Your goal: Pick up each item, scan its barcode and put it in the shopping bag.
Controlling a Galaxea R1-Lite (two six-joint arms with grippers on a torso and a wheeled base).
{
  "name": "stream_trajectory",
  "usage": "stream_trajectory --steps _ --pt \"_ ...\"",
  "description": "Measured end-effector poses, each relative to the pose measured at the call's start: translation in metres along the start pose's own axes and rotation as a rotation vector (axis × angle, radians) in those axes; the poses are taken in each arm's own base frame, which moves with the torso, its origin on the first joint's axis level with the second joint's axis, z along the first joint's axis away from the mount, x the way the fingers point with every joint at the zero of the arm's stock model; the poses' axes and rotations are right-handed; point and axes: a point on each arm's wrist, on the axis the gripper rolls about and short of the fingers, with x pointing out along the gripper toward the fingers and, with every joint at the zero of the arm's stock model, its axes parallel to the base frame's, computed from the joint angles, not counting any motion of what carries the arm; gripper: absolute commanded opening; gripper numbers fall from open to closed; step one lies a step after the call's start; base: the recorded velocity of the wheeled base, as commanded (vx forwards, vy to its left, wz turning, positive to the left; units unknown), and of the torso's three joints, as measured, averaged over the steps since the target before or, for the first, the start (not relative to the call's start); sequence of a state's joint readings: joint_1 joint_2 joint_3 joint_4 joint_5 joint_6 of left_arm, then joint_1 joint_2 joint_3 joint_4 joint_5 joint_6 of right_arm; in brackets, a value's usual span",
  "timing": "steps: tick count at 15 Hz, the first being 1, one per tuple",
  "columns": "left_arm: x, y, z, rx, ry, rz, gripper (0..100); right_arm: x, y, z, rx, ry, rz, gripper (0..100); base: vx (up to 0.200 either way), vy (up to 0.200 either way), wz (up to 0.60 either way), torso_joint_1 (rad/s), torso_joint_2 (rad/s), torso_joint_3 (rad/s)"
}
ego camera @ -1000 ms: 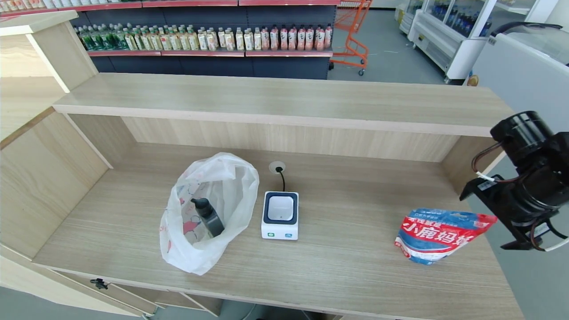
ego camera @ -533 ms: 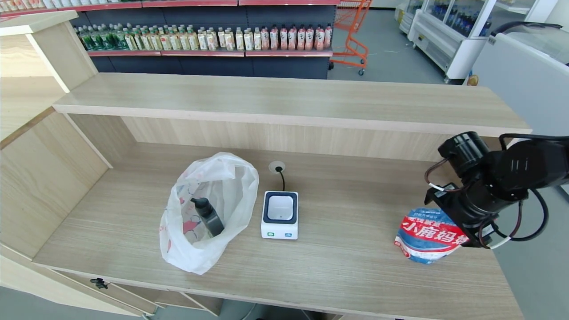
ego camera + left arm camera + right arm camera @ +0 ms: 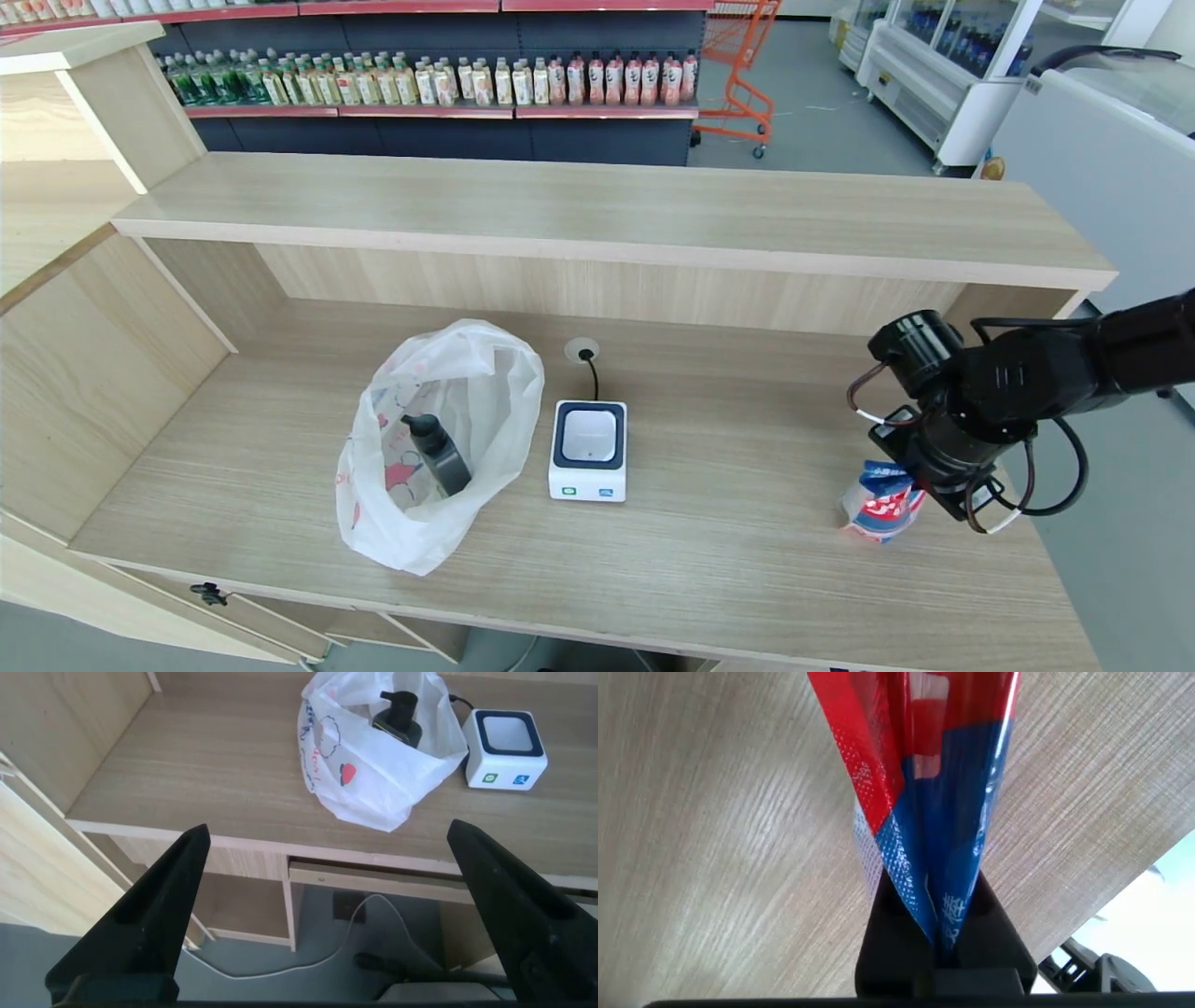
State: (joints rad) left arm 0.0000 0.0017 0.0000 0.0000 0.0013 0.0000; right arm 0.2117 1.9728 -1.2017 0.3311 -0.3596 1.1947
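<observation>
A red, white and blue pouch (image 3: 880, 505) stands edge-on on the right of the wooden counter (image 3: 728, 551). My right gripper (image 3: 920, 483) sits at its upper right and is shut on the pouch (image 3: 920, 812), whose narrow edge runs into the right gripper (image 3: 943, 943). The white shopping bag (image 3: 439, 439) stands open at the counter's left with a dark pump bottle (image 3: 439, 455) inside. A white barcode scanner (image 3: 588, 451) sits just right of the bag. My left gripper (image 3: 329, 833) hangs open in front of the counter, away from the bag (image 3: 374, 765) and the scanner (image 3: 506, 749).
A raised wooden ledge (image 3: 597, 210) runs along the back of the counter, and a side wall closes the left end. The scanner's cable goes into a round hole (image 3: 583, 352) behind it. Bare counter lies between scanner and pouch. A drawer front (image 3: 374, 877) sits under the counter's front edge.
My right arm has swung left and down from the counter's right end onto the pouch. The pouch, lying broad face up before, now stands edge-on in the gripper.
</observation>
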Motion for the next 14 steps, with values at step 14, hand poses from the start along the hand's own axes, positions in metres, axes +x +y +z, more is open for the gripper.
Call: stream_trajectory --steps 14 --pt "0.0 0.0 0.0 0.0 0.0 0.0 100 -0.135 -0.083 0.066 -0.957 0.249 1.286 0 0.0 0.0 0.0 0.0 0.0 0.0"
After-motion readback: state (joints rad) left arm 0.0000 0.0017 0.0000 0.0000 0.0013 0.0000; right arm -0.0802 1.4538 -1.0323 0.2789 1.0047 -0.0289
